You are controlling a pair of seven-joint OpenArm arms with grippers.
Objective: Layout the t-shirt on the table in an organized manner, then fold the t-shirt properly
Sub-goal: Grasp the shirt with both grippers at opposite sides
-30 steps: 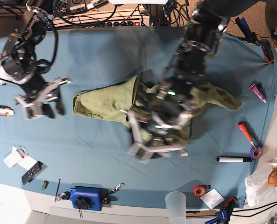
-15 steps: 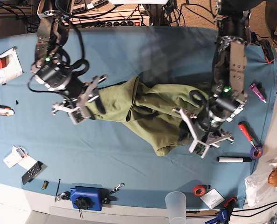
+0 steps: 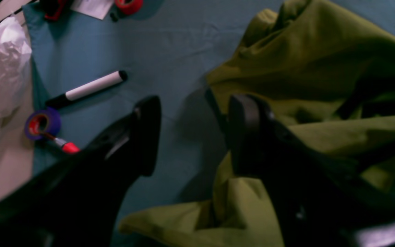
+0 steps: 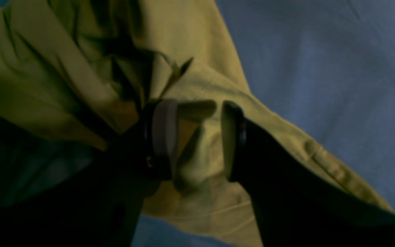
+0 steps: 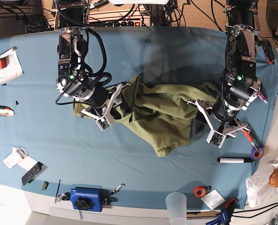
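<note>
The t-shirt [image 5: 160, 117] lies crumpled in a long bunch across the middle of the table [image 5: 153, 51], with folds piled so thickly that its sleeves and collar cannot be made out.

The right claw [image 4: 197, 137] is over the shirt's end at the left of the base view. In the right wrist view its two fingers stand apart with green cloth behind and between them; a fold seems to rise into the gap, but the picture is dim and blurred, so I cannot tell whether it grips anything. Much of that view is filled by the dark fingers.

The left claw [image 3: 192, 137] is at the shirt's other end. Its fingers are about half open: one is over bare blue cloth, the other is over the shirt's edge, with only table between them. It holds nothing.

Beyond it, near the table's edge, lie a black-and-white marker [image 3: 86, 89] and a roll of purple tape [image 3: 42, 122]; a red roll of tape [image 3: 129, 5] is cut off at the top.
</note>
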